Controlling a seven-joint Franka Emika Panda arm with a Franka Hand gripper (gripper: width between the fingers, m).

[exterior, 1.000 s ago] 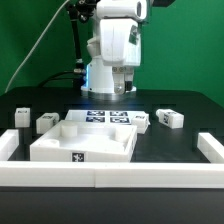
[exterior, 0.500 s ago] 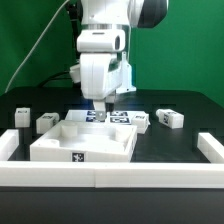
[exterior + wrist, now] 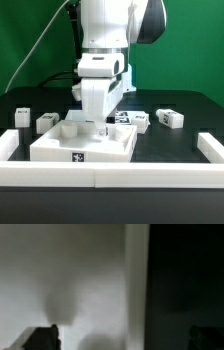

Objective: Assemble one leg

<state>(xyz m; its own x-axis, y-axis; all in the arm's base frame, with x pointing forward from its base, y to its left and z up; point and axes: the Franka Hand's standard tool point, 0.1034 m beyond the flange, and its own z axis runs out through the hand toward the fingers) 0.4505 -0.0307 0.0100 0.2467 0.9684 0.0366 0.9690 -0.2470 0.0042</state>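
Firstly, noted table (image 3: 190,105), then arm (image 3: 105,40) bent low over tray (image 3: 80,148). Saw gripper (image 3: 99,124) at tray's rear, fingers (image 3: 40,338) apart, clamped on nothing. Spotted leg (image 3: 47,122) lying flat just beside tray's wall on exterior view's left, clear of gripper. Judged it light, stiff, smooth, perhaps slippery; best pinched across narrow flat sides, mid-length. Read long axis as roughly front to back; could not tell tag face.
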